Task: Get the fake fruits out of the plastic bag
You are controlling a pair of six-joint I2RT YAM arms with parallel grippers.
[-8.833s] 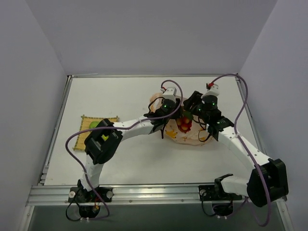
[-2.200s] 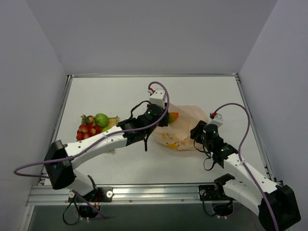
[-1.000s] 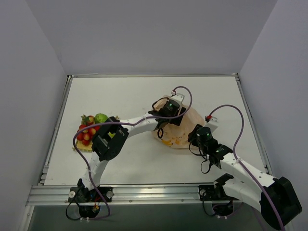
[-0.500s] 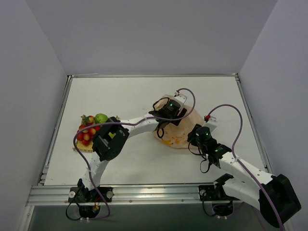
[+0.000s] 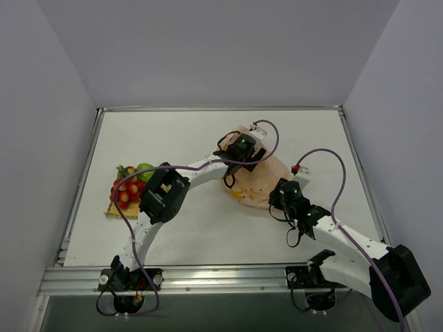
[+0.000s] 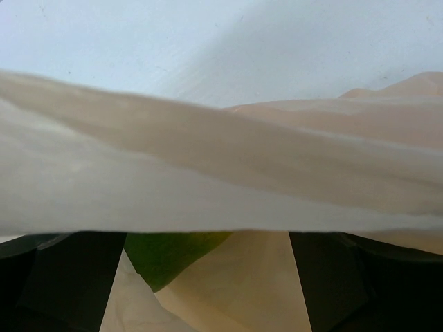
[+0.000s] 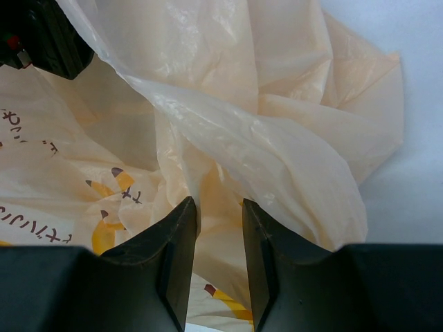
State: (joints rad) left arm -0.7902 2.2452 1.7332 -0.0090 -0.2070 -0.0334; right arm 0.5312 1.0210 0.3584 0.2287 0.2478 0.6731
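Only the left wrist view shows the mango [image 6: 169, 252]: a green patch inside the plastic bag [image 6: 228, 173], between the left tool's [image 6: 208, 290] wide-spread fingers, which are not closed on it. From above, the bag sits just right of the table's [image 5: 180, 131] centre. The pear [image 5: 144, 169] and berries [image 5: 124, 194] lie on a mat [image 5: 112, 209] at 9 o'clock. The left arm arches over into the bag. The right tool [image 7: 219, 221], low at the bag's 5 o'clock edge, pinches a fold.

Brightly, evenly lit from above; only faint, soft shadows. Blurred just ahead of the left pincer [image 6: 208, 238]; crisp ahead of the right pincer [image 7: 218, 207].
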